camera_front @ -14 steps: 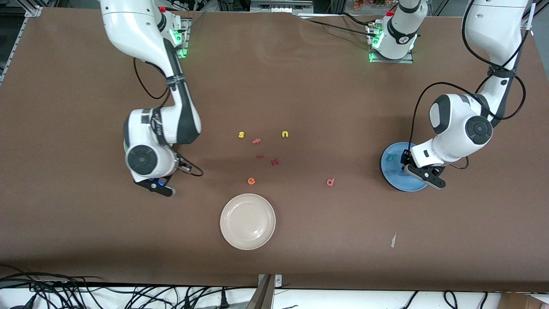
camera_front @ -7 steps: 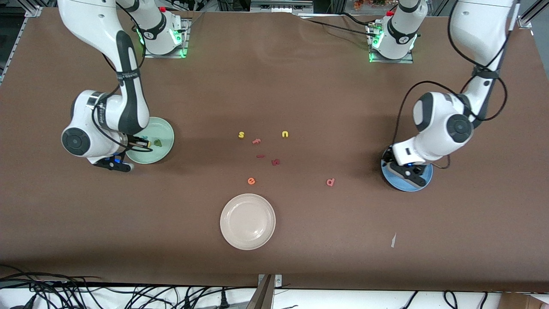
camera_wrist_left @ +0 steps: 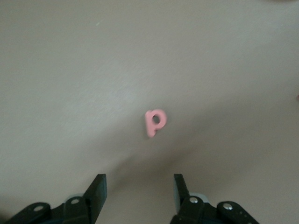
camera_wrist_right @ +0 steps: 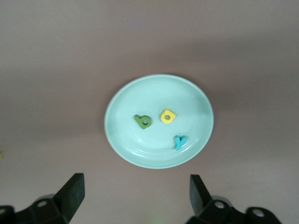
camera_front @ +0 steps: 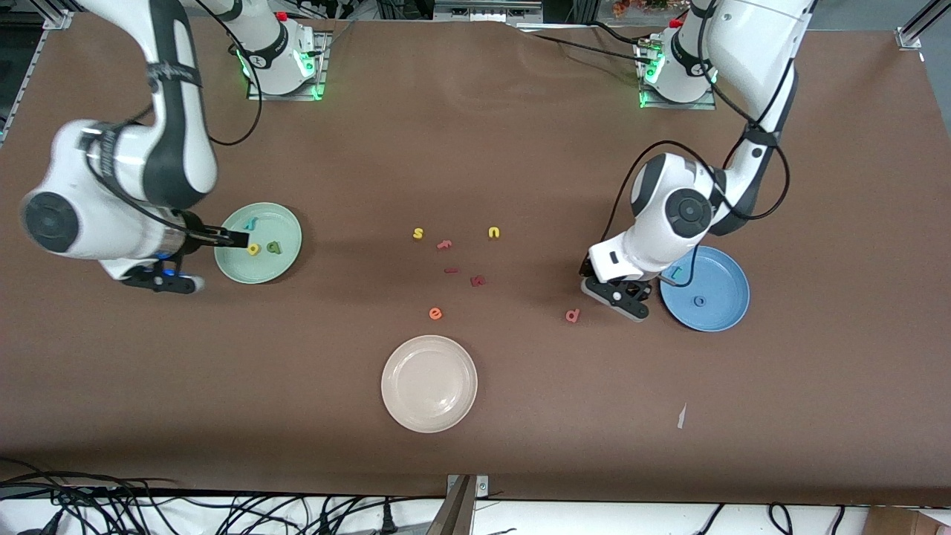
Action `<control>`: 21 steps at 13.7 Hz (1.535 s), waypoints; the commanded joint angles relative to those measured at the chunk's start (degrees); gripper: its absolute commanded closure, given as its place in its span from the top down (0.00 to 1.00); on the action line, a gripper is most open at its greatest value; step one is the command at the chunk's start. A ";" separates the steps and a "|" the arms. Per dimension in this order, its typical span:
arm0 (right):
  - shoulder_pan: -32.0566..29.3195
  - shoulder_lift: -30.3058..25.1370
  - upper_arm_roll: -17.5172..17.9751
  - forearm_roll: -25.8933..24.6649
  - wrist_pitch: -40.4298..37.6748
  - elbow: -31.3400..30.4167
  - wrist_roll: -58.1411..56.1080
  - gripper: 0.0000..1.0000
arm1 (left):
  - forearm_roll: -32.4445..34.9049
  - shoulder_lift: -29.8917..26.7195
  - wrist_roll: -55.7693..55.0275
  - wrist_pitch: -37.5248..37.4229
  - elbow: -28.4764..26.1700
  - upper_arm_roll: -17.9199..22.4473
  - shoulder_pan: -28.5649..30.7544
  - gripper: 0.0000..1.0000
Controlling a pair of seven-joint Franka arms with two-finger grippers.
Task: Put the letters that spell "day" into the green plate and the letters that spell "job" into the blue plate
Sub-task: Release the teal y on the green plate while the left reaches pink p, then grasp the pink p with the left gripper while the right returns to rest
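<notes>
Left gripper (camera_wrist_left: 138, 193) open above pink "d" (camera_wrist_left: 155, 122); right gripper (camera_wrist_right: 135, 193) open above green plate (camera_wrist_right: 196, 100).

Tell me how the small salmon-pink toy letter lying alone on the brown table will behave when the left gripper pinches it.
The small salmon-pink toy letter lies flat, so it probably won't roll. It looks tiny and thick-edged, likely light and stiff, perhaps foam. Being so low on the brown table, it may skid or twist if the open left gripper closes unevenly.

Probably a robotics lab: two bench-mounted arms (camera_front: 672, 215), brown-covered table (camera_front: 475, 446), tangled cables (camera_front: 148, 509) along the frame's bottom.
</notes>
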 commanded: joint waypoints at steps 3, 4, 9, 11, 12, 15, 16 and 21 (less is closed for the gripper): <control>0.14 0.16 -1.85 -3.53 -10.41 16.70 -1.14 1.00 | -1.70 7.47 -0.03 5.08 6.31 0.70 -1.53 0.66; 0.22 0.25 -2.29 -3.53 -11.64 18.55 -1.14 1.00 | -1.70 7.47 -0.38 5.09 6.31 0.70 -1.62 0.66; -0.65 -2.46 -1.25 -2.83 -12.80 19.10 -0.44 1.00 | -1.61 10.28 -5.12 7.10 7.98 0.70 -4.07 0.66; -5.28 -4.14 5.06 -4.31 -11.92 18.66 -0.17 1.00 | -1.43 10.98 -5.22 7.37 7.98 0.70 -4.17 0.67; -9.06 -4.49 9.79 -5.02 -11.92 18.66 -0.09 1.00 | -1.43 11.16 -5.22 7.81 7.89 0.70 -4.17 0.67; -22.68 -7.21 25.17 -8.96 -11.65 18.49 0.00 1.00 | -1.35 11.42 -4.87 8.16 7.89 0.79 -4.17 0.67; -26.81 -7.91 29.83 -10.98 -11.65 18.05 0.00 1.00 | -1.35 11.42 -4.78 8.07 7.89 0.79 -4.08 0.67; -41.78 -21.35 43.58 -14.16 -5.88 2.44 1.67 1.00 | -1.35 12.38 -4.52 8.95 7.80 0.97 -4.08 0.67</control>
